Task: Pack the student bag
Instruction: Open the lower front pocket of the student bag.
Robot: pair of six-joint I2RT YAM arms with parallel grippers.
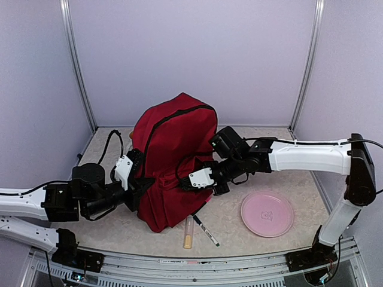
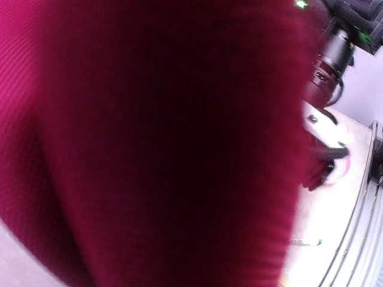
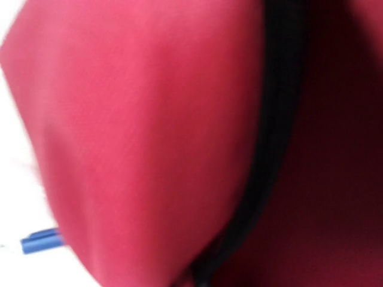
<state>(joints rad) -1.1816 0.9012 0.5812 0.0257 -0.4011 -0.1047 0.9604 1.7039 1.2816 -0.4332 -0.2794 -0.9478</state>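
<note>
The student bag (image 1: 173, 143), a dark red backpack with black zippers, stands upright mid-table. My left gripper (image 1: 136, 186) presses into its left side, and the black straps lie around it. My right gripper (image 1: 184, 183) is buried in a fold on the bag's front right, low down. Its fingertips are hidden by the cloth. In the left wrist view the bag's red fabric (image 2: 149, 143) fills almost the whole picture. The right wrist view shows mostly red fabric (image 3: 137, 131) and a black zipper line (image 3: 275, 119) running down toward the jaws.
A pink plate (image 1: 267, 214) lies at the right front. A black marker (image 1: 206, 230) and a pale yellow tube (image 1: 188, 232) lie just in front of the bag. A blue pen end (image 3: 42, 241) peeks out at the bag's edge. Walls close off the back and both sides.
</note>
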